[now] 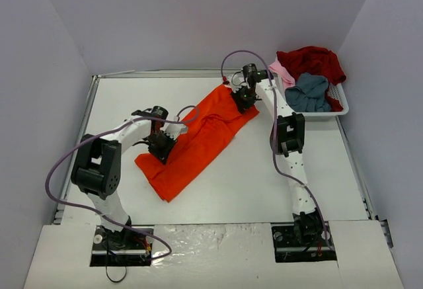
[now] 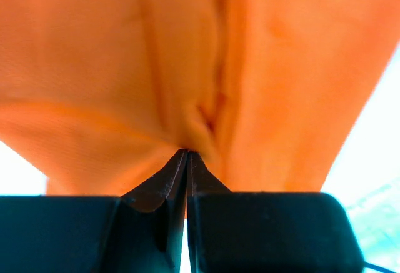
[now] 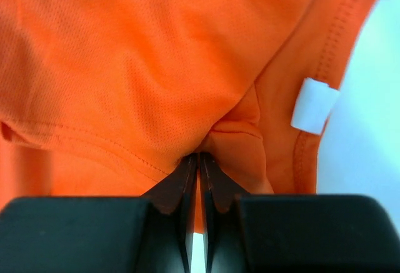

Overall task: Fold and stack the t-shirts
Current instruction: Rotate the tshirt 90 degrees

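Closest to the lens in the left wrist view, the left gripper [image 2: 187, 154] had its fingertips pressed together on a pinched fold of the orange-red t-shirt [image 2: 262, 67]. Cloth filled nearly the whole frame, out of focus, so the part of the garment being gripped could not be told. From above, that gripper sat on the lower-left end of the shirt, with its fingers hidden beneath the wrist.

The shirt lay as a long, partly folded band running diagonally across the white table [image 1: 264, 176], from lower left to upper right. At its upper-right end, the right gripper [image 3: 199, 157] was clamped tight on a fold of cloth beside a stitched hem. A small white label [image 3: 314, 105] sat just to the right of the fold.

Farther right, at the far corner, a white basket [image 1: 340, 97] held the dark red t-shirt [image 1: 314, 61], the grey-blue t-shirt [image 1: 309, 94] and the pale pink t-shirt [image 1: 283, 72]. All three were bunched together and partly hid one another.
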Controlling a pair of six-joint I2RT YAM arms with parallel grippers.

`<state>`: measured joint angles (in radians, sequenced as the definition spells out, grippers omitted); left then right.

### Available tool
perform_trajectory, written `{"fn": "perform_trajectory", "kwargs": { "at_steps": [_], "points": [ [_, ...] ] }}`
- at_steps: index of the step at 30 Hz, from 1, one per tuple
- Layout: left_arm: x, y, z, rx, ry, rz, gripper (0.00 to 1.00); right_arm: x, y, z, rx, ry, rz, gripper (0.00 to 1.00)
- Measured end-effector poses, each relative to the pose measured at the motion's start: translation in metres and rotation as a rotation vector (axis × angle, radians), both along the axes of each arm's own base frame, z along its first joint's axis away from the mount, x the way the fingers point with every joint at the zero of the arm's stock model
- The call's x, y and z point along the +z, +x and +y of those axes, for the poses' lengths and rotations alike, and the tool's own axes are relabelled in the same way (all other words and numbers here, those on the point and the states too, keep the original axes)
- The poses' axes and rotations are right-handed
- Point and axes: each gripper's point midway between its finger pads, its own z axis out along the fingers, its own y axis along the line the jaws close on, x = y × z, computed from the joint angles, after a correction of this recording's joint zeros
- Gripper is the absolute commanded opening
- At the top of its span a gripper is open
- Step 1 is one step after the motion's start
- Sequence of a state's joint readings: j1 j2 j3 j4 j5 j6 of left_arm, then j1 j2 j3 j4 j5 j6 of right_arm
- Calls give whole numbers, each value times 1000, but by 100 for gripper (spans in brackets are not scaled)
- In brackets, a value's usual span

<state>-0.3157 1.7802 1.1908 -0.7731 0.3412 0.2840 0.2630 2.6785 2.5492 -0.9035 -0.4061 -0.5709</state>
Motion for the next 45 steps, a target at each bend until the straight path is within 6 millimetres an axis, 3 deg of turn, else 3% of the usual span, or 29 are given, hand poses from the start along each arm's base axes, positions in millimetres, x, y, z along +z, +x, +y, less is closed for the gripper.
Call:
{"fn": "perform_trajectory", "kwargs": {
  "at_steps": [4, 9, 15, 18, 22, 26, 29, 32, 38, 45],
  "points": [
    [16, -6, -10, -31, -73, -7, 2, 2, 28, 22, 27, 3, -136, 7],
    [20, -21, -17, -62, -127, 59, 2, 5, 58, 49, 47, 6, -292, 8],
    [35, -27, -21, -75, -167, 49, 2, 8, 72, 71, 61, 7, -381, 10],
    [69, -14, -23, -74, -196, -50, 2, 9, 76, 77, 63, 8, -410, 11],
    [142, 19, -20, -49, -243, -300, 2, 9, 85, 86, 67, 22, -451, 8],
    [203, 37, 6, 41, -232, -524, 2, 10, 95, 95, 73, 36, -502, 4],
    [224, 42, 30, 108, -195, -608, 2, 10, 103, 104, 86, 36, -555, 3],
    [222, 45, 52, 170, -137, -626, 2, 12, 109, 116, 103, 34, -609, 1],
    [201, 32, 87, 270, -71, -598, 2, 22, 121, 129, 82, 2, -716, 0],
    [223, 26, 112, 356, -46, -695, 2, 46, 122, 124, 14, -80, -792, 0]
  ]
}}
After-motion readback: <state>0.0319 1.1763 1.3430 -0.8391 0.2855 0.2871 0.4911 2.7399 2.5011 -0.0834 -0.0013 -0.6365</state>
